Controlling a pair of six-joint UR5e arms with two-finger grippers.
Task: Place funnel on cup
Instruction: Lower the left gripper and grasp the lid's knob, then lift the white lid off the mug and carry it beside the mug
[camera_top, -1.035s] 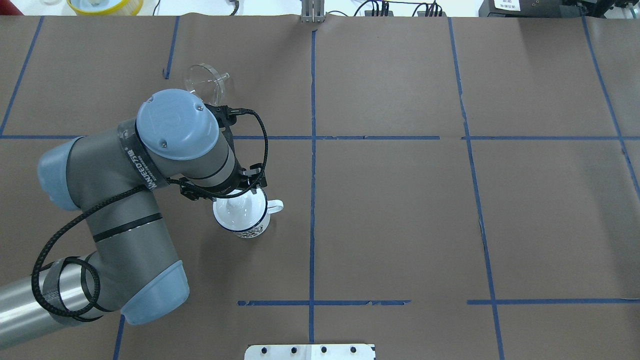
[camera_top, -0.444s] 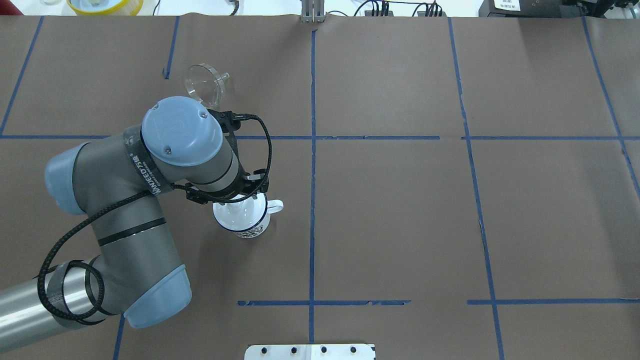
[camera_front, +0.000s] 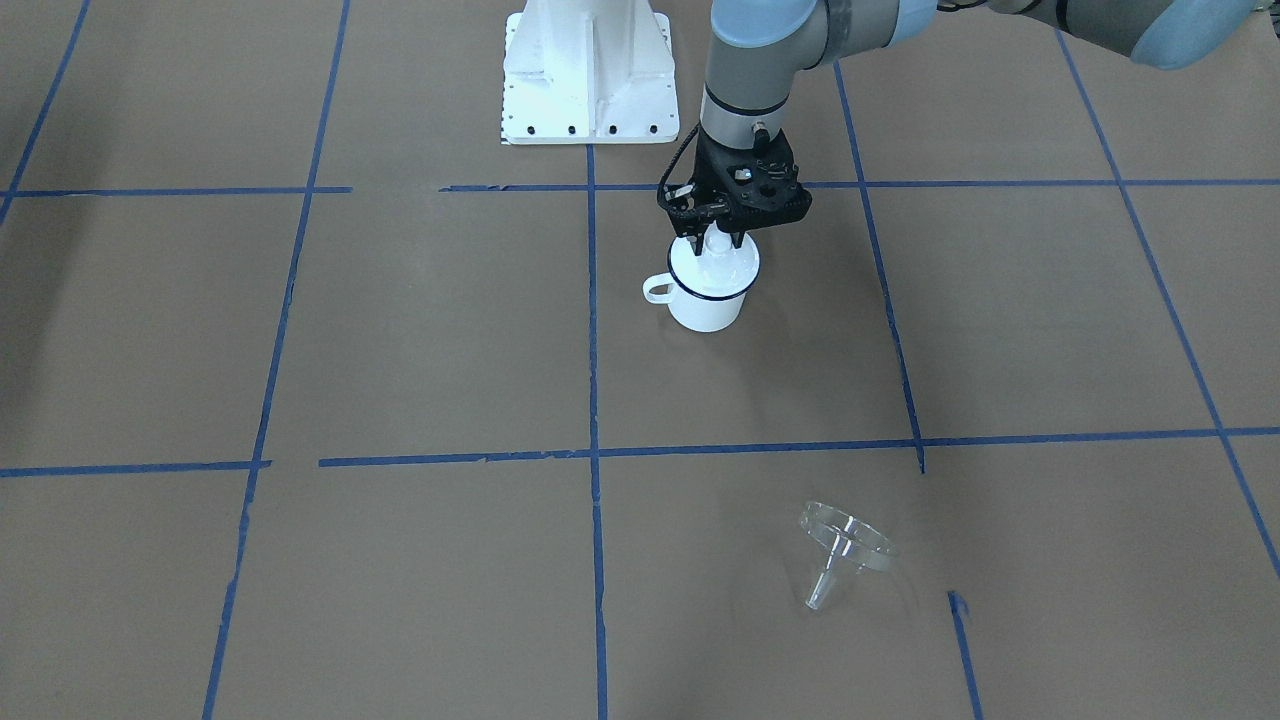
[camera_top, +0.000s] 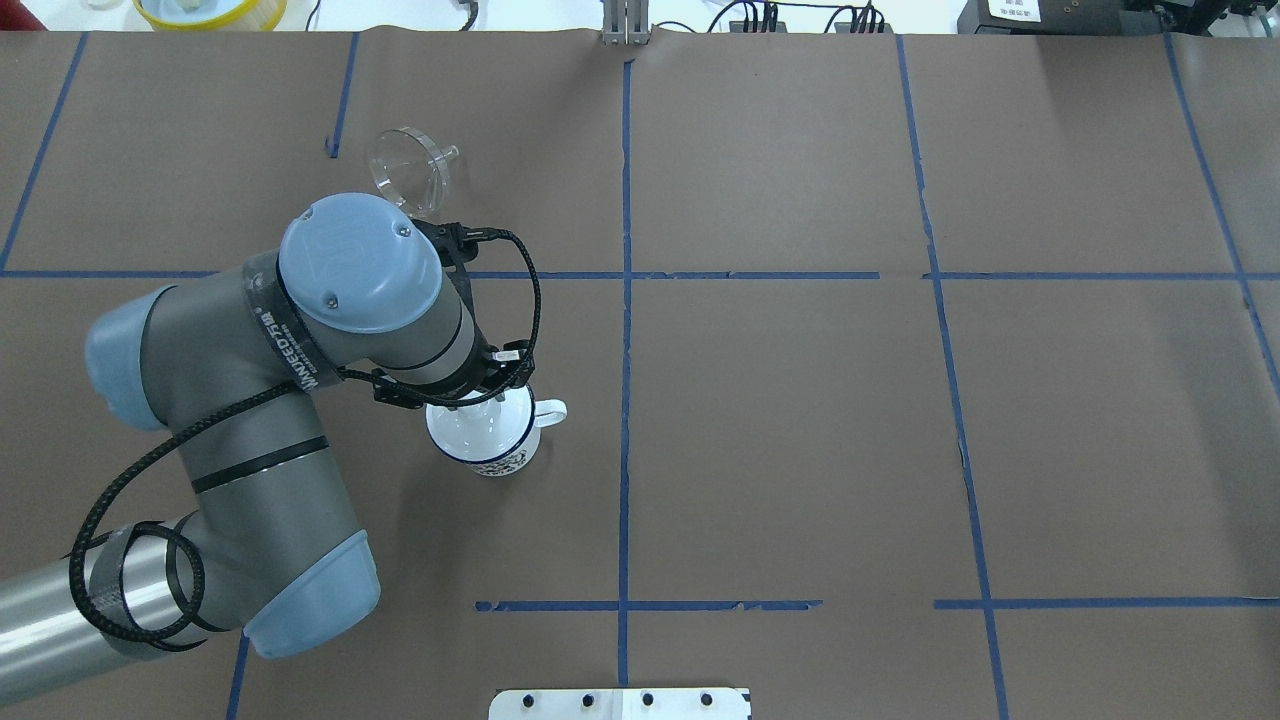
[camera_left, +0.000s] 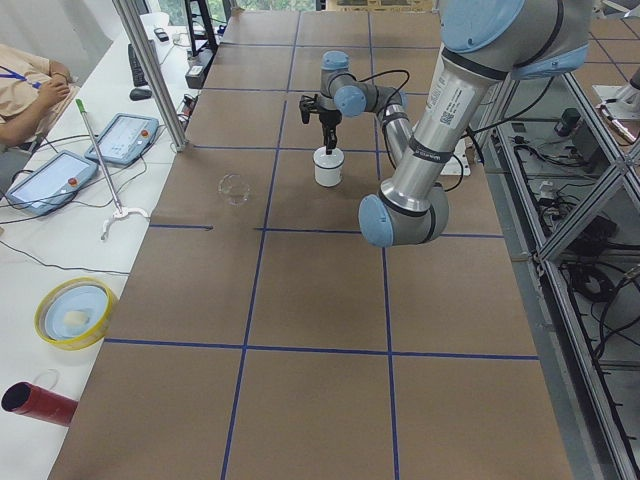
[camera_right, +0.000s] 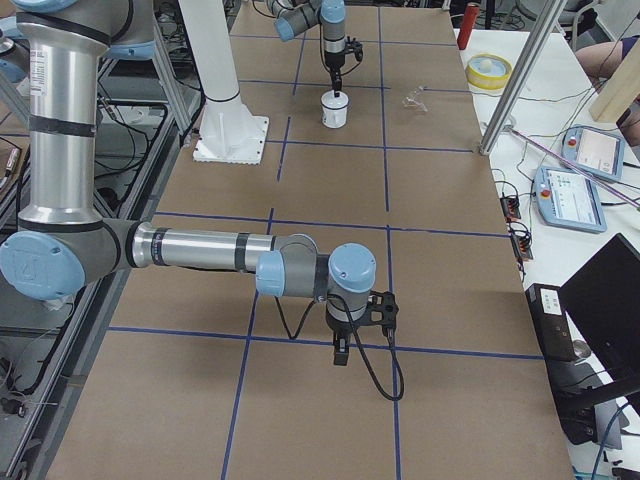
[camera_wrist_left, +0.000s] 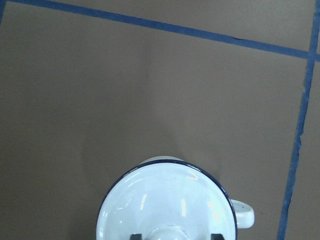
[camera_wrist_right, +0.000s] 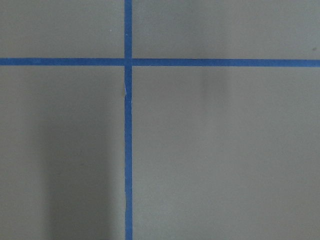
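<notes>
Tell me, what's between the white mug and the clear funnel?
Between cup and funnel: bare brown paper, crossed by one blue tape line, in the front-facing view.

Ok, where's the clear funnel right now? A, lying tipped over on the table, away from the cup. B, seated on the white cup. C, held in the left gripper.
A: the funnel lies on its side on the table, well apart from the cup, and the left gripper over the cup holds no clear funnel.
</notes>
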